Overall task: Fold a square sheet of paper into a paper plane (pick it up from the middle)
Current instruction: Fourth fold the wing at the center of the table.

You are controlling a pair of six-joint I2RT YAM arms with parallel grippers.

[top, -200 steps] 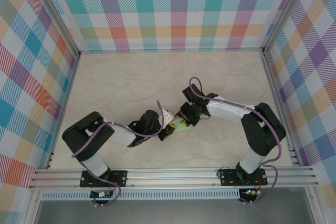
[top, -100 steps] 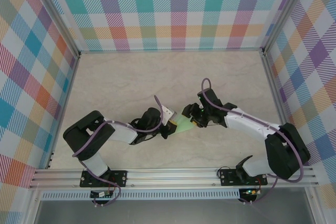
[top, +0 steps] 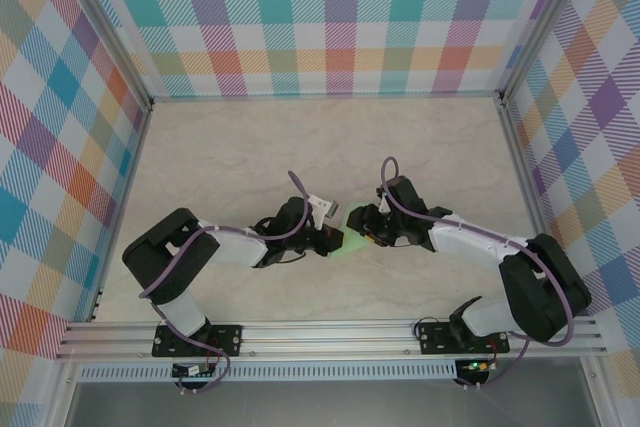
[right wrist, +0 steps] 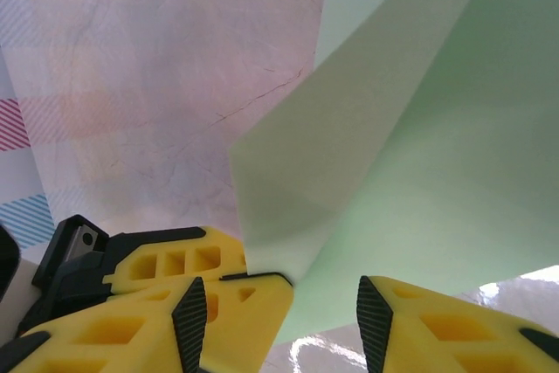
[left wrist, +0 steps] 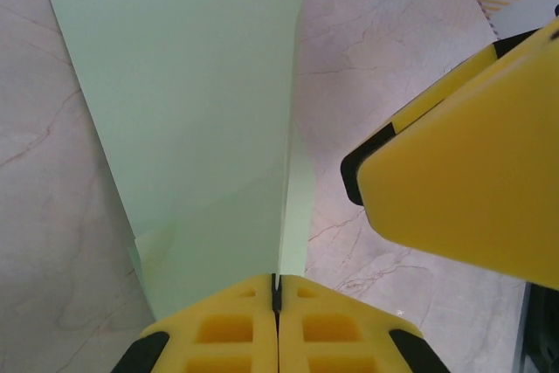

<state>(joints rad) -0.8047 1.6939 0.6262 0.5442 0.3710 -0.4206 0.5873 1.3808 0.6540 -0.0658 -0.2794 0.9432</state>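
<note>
Seen from above, a thin, pale mint-green sheet of paper (top: 351,244), partly folded, lies on the pale marble-patterned bench (top: 250,157) near the middle, towards the near edge. The two arms meet over it. The left fingers (top: 333,238) reach it from the left and the right fingers (top: 366,231) from the right, so most of the sheet is covered. In the left wrist camera the yellow left fingers (left wrist: 227,331) are pressed together with no gap, clamped on the near edge of the sheet of paper (left wrist: 192,120) right at a raised crease. The sheet fans out wider away from them across the bench (left wrist: 384,50), and one yellow right finger (left wrist: 463,181) hangs just beside its right edge. In the right wrist camera the right fingers (right wrist: 437,329) stand apart. The sheet of paper (right wrist: 410,172) spreads above the gap between them, one folded flap lifting off the bench (right wrist: 148,67).
</note>
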